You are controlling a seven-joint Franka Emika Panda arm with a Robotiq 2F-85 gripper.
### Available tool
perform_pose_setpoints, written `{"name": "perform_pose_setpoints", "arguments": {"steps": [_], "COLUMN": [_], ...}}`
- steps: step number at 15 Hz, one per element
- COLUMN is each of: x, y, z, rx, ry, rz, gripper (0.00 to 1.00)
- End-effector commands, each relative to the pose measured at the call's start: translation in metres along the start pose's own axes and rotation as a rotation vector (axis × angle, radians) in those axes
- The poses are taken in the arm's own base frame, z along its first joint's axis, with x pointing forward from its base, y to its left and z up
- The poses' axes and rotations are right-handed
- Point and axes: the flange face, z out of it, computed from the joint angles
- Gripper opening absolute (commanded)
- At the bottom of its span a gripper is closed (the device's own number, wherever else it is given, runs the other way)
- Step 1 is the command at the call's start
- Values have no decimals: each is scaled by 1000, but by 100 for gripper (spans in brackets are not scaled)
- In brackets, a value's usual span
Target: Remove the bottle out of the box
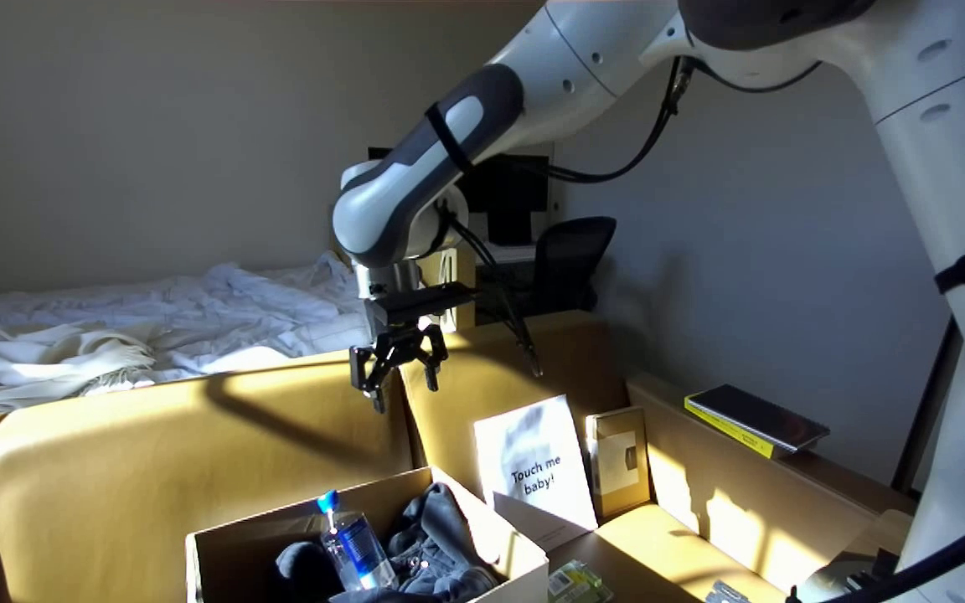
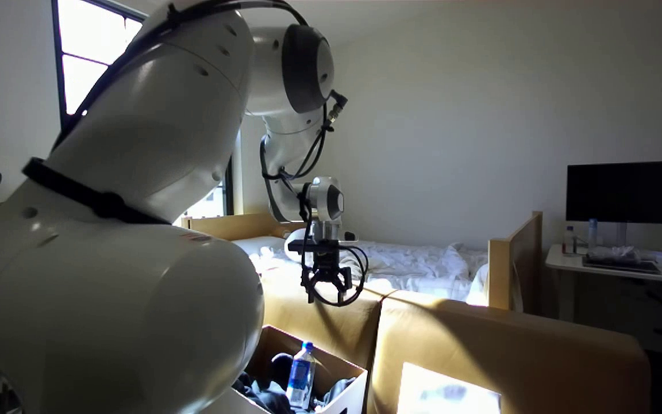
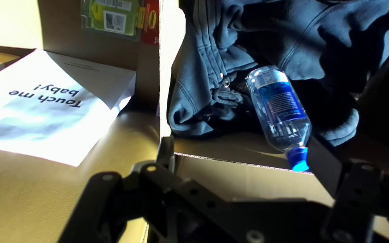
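Note:
The clear bottle with a blue cap and blue label (image 1: 357, 548) leans tilted inside the cardboard box (image 1: 239, 544), on dark clothing (image 1: 449, 536). The bottle (image 2: 301, 376) and box (image 2: 354, 397) also show in an exterior view. My gripper (image 1: 405, 392) is open and empty, held in the air above the box's far side, near the sofa backrest; it also shows in an exterior view (image 2: 326, 295). In the wrist view the gripper's fingers (image 3: 241, 145) are wide apart. The bottle (image 3: 279, 104) lies beyond them, its cap overlapping the box rim in view, close to the right finger.
A paper sign (image 1: 537, 469) and a framed item (image 1: 619, 461) lean on the sofa backrest (image 1: 198, 435) beside the box. A green package (image 1: 576, 582) lies by the box's side. Books (image 1: 755, 419) rest on the sofa arm. A bed (image 1: 198, 318) stands behind.

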Motion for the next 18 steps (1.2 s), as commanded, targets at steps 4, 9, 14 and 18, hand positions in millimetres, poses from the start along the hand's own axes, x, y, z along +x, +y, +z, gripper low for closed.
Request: {"name": "perform_pose_setpoints", "arguments": {"steps": [4,9,14,18], "x": [49,36,45,72], "y": [-105,-153,-161,-140], "z": [49,62,62,61], "rx": [3,-13,-66,-22], "ry": [-88,-154,-85,-13], "rz": [-146,-198,-170,-222], "gripper": [100,100,100,100]}}
